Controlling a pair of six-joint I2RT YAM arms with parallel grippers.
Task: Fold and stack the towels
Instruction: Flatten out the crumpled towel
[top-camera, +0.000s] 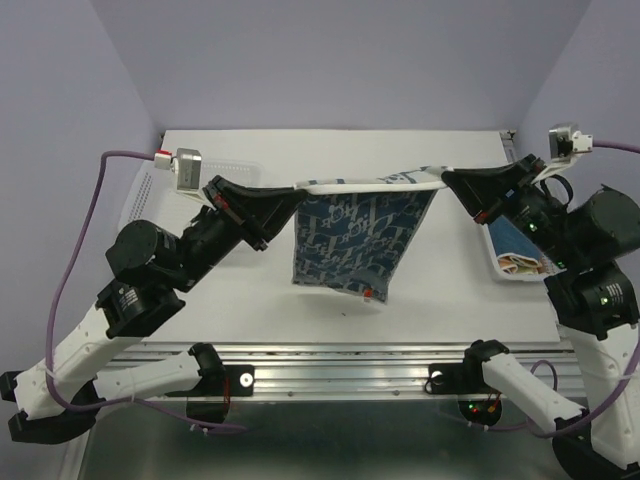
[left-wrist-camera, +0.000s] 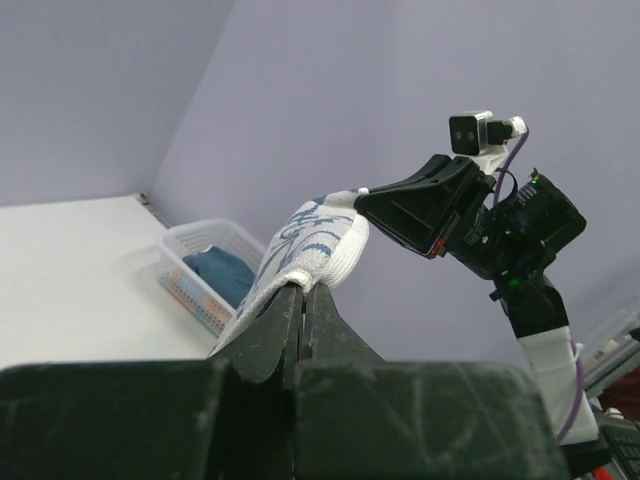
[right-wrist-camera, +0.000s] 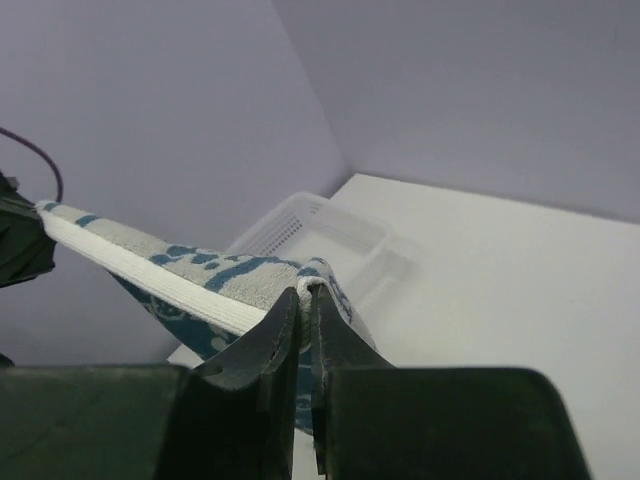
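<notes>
A white towel with a blue pattern (top-camera: 355, 240) hangs stretched in the air above the table middle, held by its two upper corners. My left gripper (top-camera: 297, 188) is shut on its left corner; in the left wrist view the towel's edge (left-wrist-camera: 315, 248) sits pinched at the fingertips (left-wrist-camera: 303, 288). My right gripper (top-camera: 443, 178) is shut on the right corner; in the right wrist view the towel (right-wrist-camera: 180, 270) runs left from the closed tips (right-wrist-camera: 308, 290). More towels (top-camera: 520, 250) lie in the right basket, a dark blue one (left-wrist-camera: 222, 272) showing in the left wrist view.
A white perforated basket (top-camera: 505, 262) stands at the table's right edge under the right arm. Another white basket (top-camera: 155, 185) stands at the back left, also in the right wrist view (right-wrist-camera: 320, 235). The table's metal front rail (top-camera: 340, 365) runs along the near edge.
</notes>
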